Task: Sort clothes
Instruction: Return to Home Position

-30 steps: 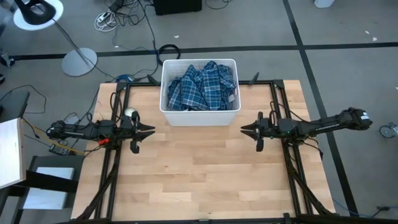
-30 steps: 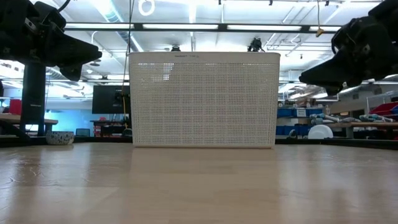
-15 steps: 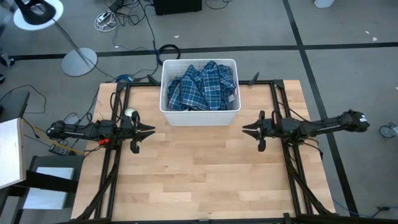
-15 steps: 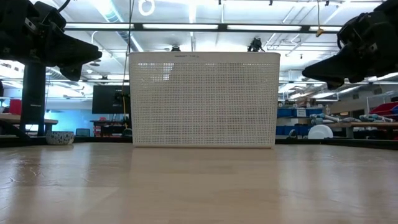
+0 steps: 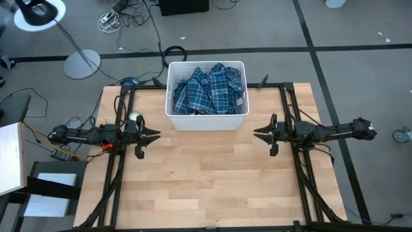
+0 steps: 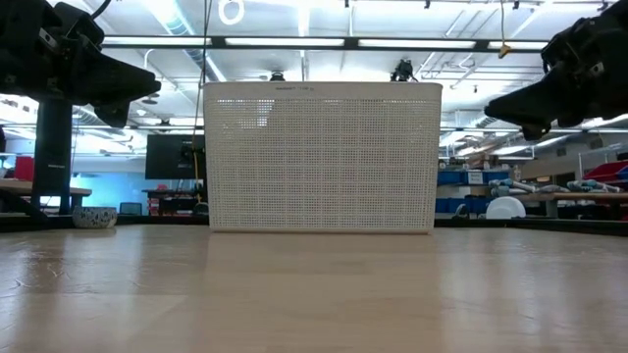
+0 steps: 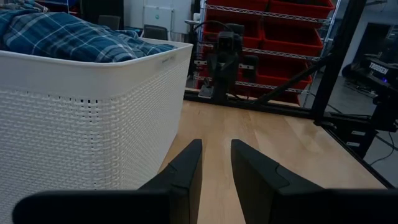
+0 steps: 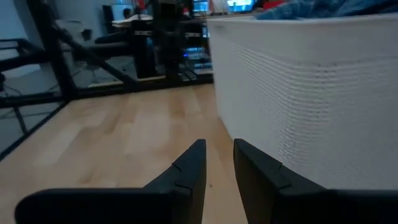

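**Right arm pulls back; shirt sits in the bin**

Retreating outward since a second ago, the right gripper (image 5: 257, 134) now hangs a little farther from the bin (image 5: 172, 119). The left gripper (image 5: 157, 135) has not shifted. Both hover above the table (image 5: 206, 187), fingertips facing each other across bare wood. In each wrist view the two fingers stand slightly parted with table showing through the gap, so both are empty and narrowly open.

The plaid shirt (image 5: 206, 90) lies heaped in the bin, filling it to about the rim. From the left gripper (image 7: 216, 144) the bin wall is just ahead and to one side, with plaid folds rising above the rim. From the right gripper (image 8: 219, 144) the same bin stands close on the opposite side. No garment is left on the table near either gripper.

The shirt looks light, soft and limp, so it will drape and stretch out when lifted instead of keeping its shape. The best hold is likely a pinch on one of the raised folds at the top of the heap, closing fully, since thin cloth can slip out of a loose grip. A single-layer pinch may trail a sleeve over the rim. Whatever lies beneath the shirt is hidden, so it possibly rests on other pieces that could snag and come up with it.
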### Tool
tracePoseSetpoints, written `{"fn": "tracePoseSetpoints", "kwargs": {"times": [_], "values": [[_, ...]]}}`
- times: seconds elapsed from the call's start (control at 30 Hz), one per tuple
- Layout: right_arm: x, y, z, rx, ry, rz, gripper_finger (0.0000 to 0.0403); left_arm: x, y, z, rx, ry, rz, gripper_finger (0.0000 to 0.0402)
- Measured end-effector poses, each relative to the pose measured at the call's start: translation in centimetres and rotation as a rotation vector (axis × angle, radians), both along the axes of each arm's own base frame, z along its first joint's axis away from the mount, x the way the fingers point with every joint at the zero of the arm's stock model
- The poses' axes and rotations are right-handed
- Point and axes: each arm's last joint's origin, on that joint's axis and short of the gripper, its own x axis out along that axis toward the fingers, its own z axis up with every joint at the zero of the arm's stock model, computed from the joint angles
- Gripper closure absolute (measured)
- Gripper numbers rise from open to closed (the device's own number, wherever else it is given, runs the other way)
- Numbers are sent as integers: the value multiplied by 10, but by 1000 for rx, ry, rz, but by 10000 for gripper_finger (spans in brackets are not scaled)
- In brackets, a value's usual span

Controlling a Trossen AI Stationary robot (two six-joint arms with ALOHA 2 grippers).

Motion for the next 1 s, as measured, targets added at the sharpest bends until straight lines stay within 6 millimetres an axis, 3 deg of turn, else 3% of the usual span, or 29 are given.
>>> {"fn": "tracePoseSetpoints", "kwargs": {"times": [0.13, 0.33, 1.0], "values": [[-2, -3, -1, 38, -1, -91, 321, 0, 0, 0, 0, 0, 0, 312], [-5, -10, 1, 50, -17, -373, 319, 0, 0, 0, 0, 1, 0, 312], [-5, -10, 9, 70, -98, -371, 319, 0, 0, 0, 0, 1, 0, 312]]}}
